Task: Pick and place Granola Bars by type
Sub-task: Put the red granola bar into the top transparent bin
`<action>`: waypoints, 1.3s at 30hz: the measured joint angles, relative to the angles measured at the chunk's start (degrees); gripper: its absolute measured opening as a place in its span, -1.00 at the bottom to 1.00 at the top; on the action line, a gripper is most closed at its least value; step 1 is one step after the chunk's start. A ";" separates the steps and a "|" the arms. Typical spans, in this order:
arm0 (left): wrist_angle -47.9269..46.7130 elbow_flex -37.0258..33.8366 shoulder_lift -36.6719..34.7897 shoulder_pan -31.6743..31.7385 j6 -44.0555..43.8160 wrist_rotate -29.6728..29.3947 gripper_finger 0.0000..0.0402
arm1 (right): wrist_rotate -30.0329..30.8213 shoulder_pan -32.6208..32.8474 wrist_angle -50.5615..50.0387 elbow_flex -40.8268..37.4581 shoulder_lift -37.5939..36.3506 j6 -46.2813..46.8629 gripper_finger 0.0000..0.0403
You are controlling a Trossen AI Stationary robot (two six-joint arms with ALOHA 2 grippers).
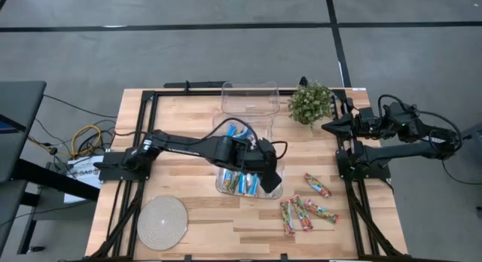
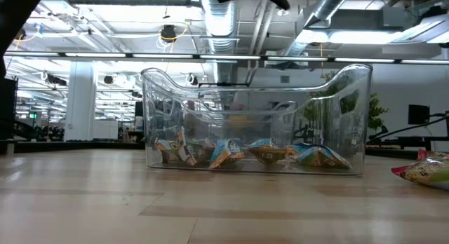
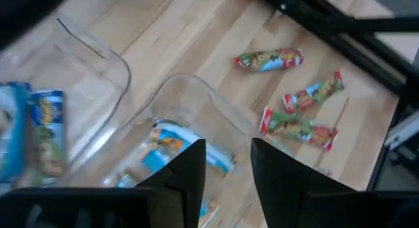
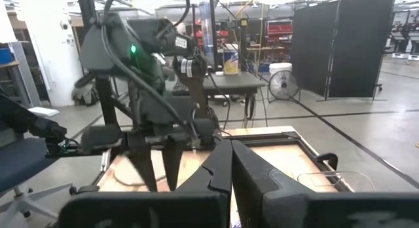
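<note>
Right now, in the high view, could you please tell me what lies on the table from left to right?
Round woven mat → left tool above the front clear bin of blue bars → red-green-orange bars → potted plant → right tool, parked at the table edge.

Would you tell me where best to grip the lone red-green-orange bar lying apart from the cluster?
Probably from above, fingers across the middle of the lone bar: it lies flat on the table, with bare wood along both long sides.

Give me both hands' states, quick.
Left hand: open, empty, above the near clear bin.
Right hand: closed, empty, parked at the table's right edge.
</note>
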 joint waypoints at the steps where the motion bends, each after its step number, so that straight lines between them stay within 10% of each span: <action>1: -0.31 0.00 -0.34 -0.04 1.20 0.15 -0.43 | 0.00 0.02 0.01 0.00 0.00 0.02 -1.00; 20: -2.95 0.00 -2.91 -1.19 18.36 7.87 -0.43 | 0.00 0.00 0.00 0.00 0.00 0.02 -1.00; 39: -25.48 -0.34 -7.36 -3.64 22.07 1.91 -0.43 | 0.00 0.02 0.02 0.00 0.00 0.02 -1.00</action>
